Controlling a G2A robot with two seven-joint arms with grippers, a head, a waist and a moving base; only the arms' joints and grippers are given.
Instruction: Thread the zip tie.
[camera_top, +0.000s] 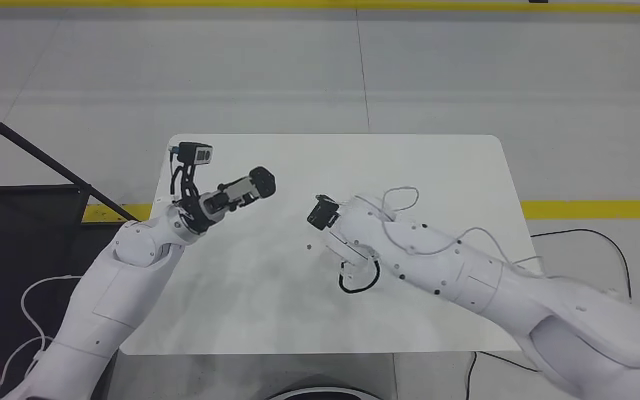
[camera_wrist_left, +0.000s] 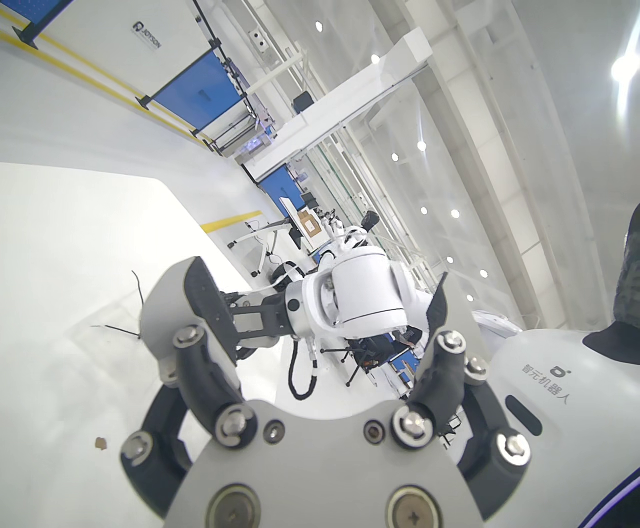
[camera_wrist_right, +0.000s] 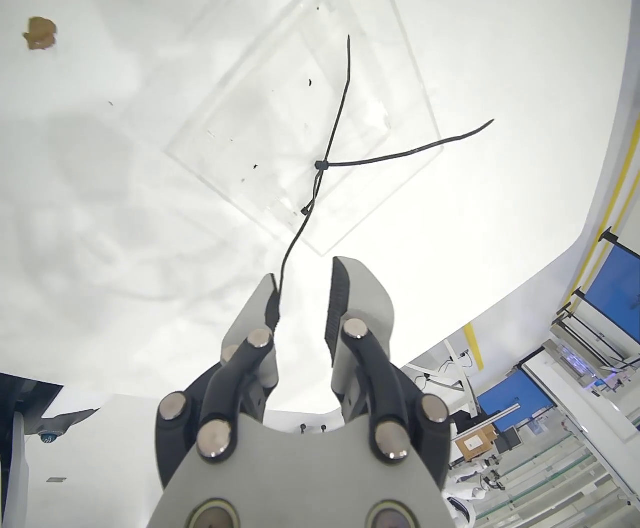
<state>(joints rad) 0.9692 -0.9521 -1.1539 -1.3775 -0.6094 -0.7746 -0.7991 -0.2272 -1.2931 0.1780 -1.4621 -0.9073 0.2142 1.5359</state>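
Currently I log: zip tie (camera_wrist_right: 320, 164) on clear plate (camera_wrist_right: 260, 110), tail touching one pad of right gripper (camera_wrist_right: 306, 272), jaws parted; left gripper (camera_wrist_left: 317, 272) high above table, spread wide, empty.

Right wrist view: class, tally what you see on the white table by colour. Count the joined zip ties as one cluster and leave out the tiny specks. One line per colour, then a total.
Black: 1, the zip-tie cluster
Clear: 1, the plate
Brown: 1, the scrap
Total: 3
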